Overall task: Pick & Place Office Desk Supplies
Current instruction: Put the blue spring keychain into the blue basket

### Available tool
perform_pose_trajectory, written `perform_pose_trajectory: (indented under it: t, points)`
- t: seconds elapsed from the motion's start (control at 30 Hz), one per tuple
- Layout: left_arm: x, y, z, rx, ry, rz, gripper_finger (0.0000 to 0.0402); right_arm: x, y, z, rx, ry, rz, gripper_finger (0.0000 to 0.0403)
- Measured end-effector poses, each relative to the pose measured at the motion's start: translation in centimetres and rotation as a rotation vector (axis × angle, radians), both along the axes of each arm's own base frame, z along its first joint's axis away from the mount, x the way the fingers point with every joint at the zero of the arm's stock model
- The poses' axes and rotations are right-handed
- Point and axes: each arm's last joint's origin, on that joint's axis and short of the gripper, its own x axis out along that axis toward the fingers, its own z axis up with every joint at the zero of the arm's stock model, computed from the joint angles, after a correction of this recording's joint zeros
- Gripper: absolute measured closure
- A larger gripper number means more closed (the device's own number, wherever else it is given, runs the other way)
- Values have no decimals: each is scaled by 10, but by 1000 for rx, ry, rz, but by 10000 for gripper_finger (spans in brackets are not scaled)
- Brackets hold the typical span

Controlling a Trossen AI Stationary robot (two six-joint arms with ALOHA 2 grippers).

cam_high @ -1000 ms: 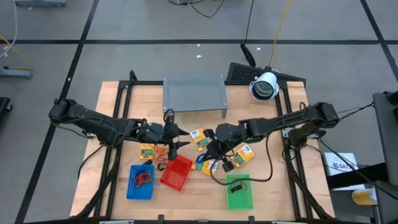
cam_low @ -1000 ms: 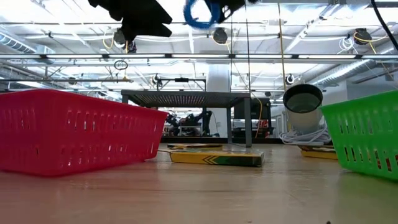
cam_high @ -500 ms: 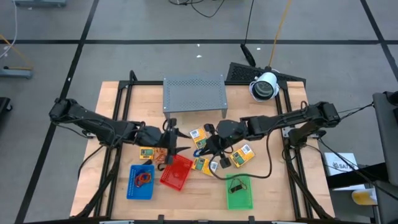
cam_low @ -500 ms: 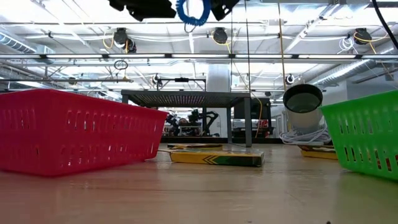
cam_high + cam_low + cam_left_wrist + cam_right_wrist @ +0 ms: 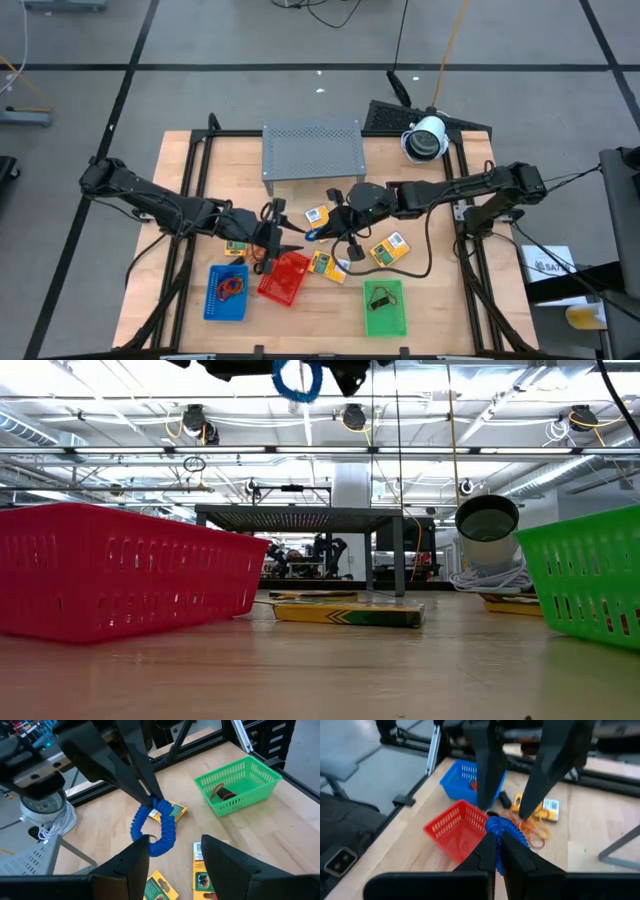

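A blue coiled cord loop (image 5: 152, 827) hangs in the air over the middle of the table (image 5: 420, 285), above the red tray's far corner. My right gripper (image 5: 499, 851) is shut on it. My left gripper (image 5: 172, 855) faces it from the table's left, open, with one finger on each side of the loop's lower end. In the high view the loop (image 5: 313, 233) sits between the two grippers. Yellow packets (image 5: 388, 250) lie flat on the wood, and orange rubber bands (image 5: 260, 247) lie beside the left gripper (image 5: 283, 240). My right gripper pinches the top of the blue loop (image 5: 156, 806) between its two fingers. The fingers slant down from the table's right side. The loop hangs below them, clear of the table. My left gripper: I cannot tell whether one finger (image 5: 140, 855) touches the loop's lower end.
A blue tray (image 5: 226, 292), a red tray (image 5: 283, 277) and a green tray (image 5: 385, 308) with a dark clip stand along the near side. A grey perforated rack (image 5: 312, 152) stands at the far middle. A white round device (image 5: 425, 140) is at the far right.
My right gripper has carried the blue loop a little toward the table's left and far edge, up to my left gripper. My left gripper has rolled about its own axis, and its fingers now stand on either side of the loop.
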Motion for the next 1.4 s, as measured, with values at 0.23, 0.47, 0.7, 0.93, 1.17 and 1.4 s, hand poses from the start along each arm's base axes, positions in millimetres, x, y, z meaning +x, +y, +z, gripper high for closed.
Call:
perform_pose_trajectory:
  t: [0.23,0.47,0.7,0.93,1.17,1.4]
  points:
    - [1,0,3,4,-35,0,213,2,0,5,3,-52,3,399]
    - [2,1,5,20,-60,18,213,3,1,8,5,-89,4,399]
    - [2,1,5,3,-59,25,217,4,1,9,6,-101,4,399]
    - [2,2,5,9,-62,59,324,4,1,9,6,-101,4,399]
    - [2,2,5,-14,-63,81,370,4,1,9,6,-101,4,399]
    - [2,2,5,-19,-63,88,389,4,1,9,6,-101,5,385]
